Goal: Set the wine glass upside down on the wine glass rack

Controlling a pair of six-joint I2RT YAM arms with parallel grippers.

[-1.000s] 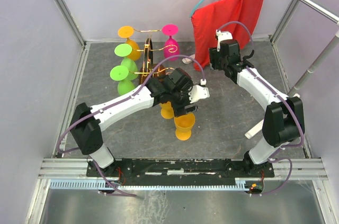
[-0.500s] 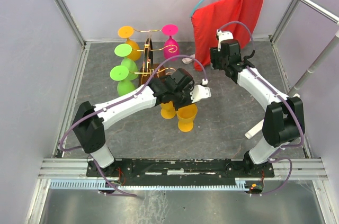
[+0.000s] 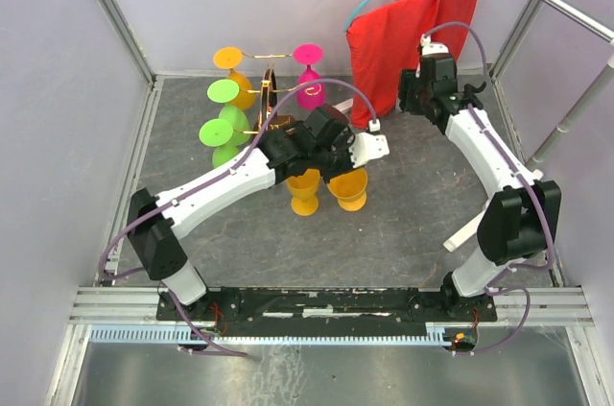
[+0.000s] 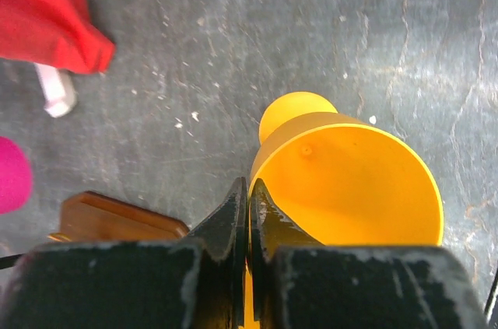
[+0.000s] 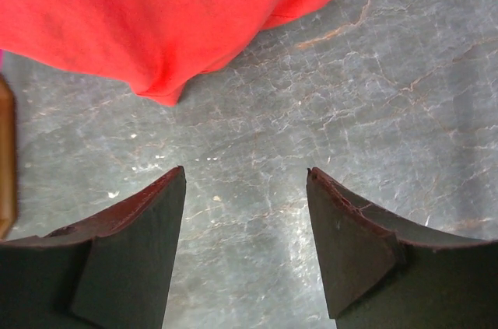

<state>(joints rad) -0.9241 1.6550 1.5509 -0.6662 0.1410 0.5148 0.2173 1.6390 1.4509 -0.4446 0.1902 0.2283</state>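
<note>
An orange wine glass (image 3: 348,189) hangs mouth-up by its rim from my left gripper (image 3: 336,172), beside a second orange wine glass (image 3: 305,195) that stands on the floor. In the left wrist view the left gripper (image 4: 249,189) is shut on the rim of the glass bowl (image 4: 350,181), one finger inside and one outside. The wine glass rack (image 3: 269,104), gold wire on a wooden base (image 4: 117,218), stands just behind and left and carries orange, pink and green glasses upside down. My right gripper (image 5: 246,181) is open over bare floor near the red cloth (image 5: 156,10).
The red cloth (image 3: 413,32) hangs from a rail at the back right. A small white object (image 4: 56,89) lies on the floor below it. A pink glass (image 4: 12,173) on the rack shows at the left edge. Grey walls enclose the floor on three sides.
My left gripper has shut on the orange glass's rim and carried the glass back and to the right. The right arm has swung toward the back right, closer to the red cloth.
</note>
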